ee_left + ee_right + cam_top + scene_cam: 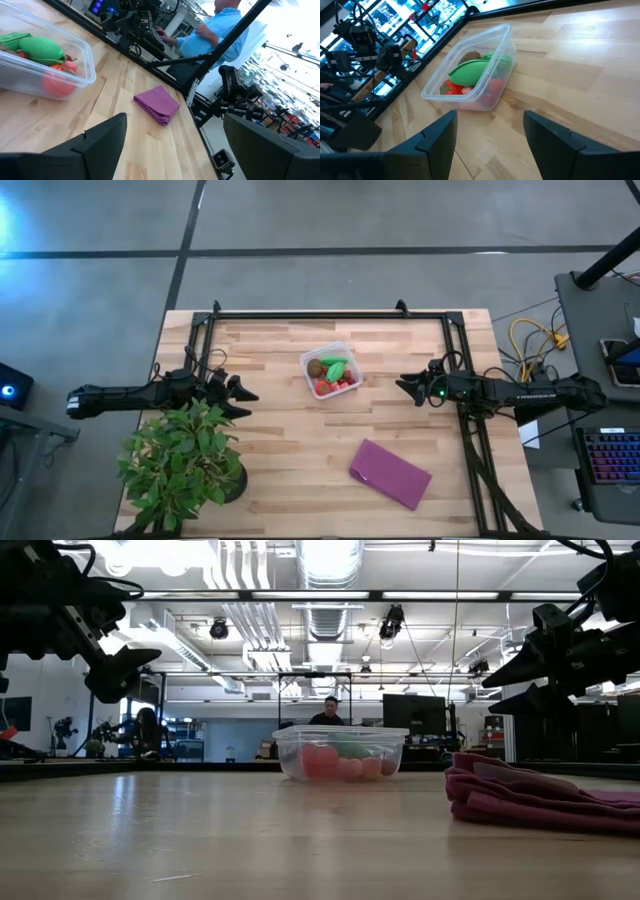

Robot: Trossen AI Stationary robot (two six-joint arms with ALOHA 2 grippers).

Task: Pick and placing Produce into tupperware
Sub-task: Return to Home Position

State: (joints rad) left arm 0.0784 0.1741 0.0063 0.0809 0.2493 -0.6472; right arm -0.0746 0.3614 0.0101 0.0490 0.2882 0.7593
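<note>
The clear tupperware (pixel 331 370) stands on the table's middle, toward the far side. Inside it lie the produce: green pods (pixel 477 70), a brown ball (pixel 316 367) and red pieces (pixel 335 386). The low view shows pink and red pieces (pixel 340 765) through the tupperware's wall. My left gripper (pixel 243 395) hovers open above the table to the left of the tupperware, touching nothing. My right gripper (pixel 402 385) hovers open to the right of the tupperware, also apart from it.
A leafy potted plant (pixel 185 460) stands at the near left corner, just under the left arm. A folded purple cloth (pixel 390 473) lies near the table's near edge, right of middle. A black frame (pixel 330 315) runs along the table's far and side edges. A person sits beyond the table.
</note>
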